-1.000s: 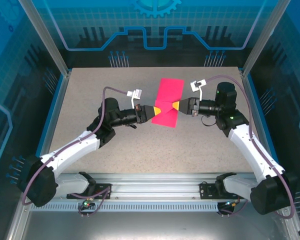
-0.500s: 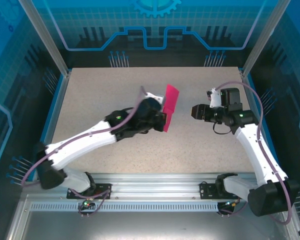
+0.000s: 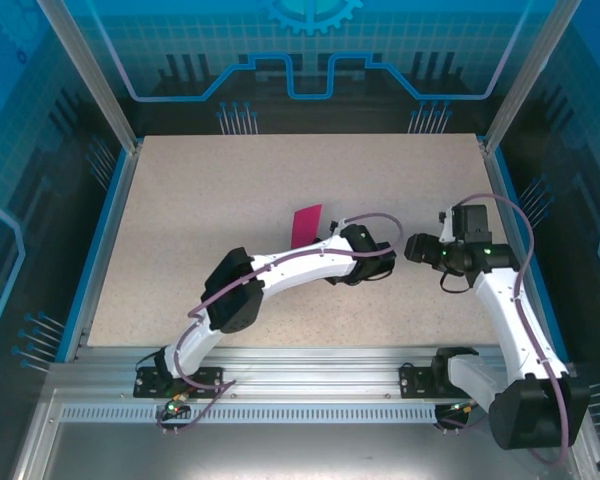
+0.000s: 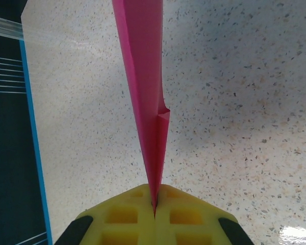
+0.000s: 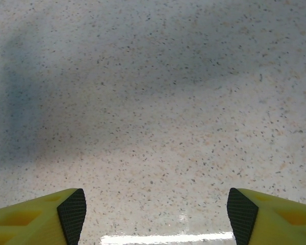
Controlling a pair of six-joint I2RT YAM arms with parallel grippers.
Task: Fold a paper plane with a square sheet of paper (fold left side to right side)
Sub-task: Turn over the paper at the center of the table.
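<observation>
- Left end effector (image 4: 154, 204): yellow pads pressed together, pinching the near edge of the pink paper (image 4: 143, 76).
- The paper is folded and seen edge-on. It runs straight out from the left fingertips over the speckled bench (image 4: 245, 102).
- Right end effector (image 5: 155, 206): fingers spread wide, holding nothing, bare bench between them. It is well apart from the paper.

Robot lab, aluminium frame (image 3: 88, 75), blue enclosure panels (image 3: 310, 60)

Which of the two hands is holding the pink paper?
The left hand, pinched shut on the paper; the right hand is open and empty.
</observation>
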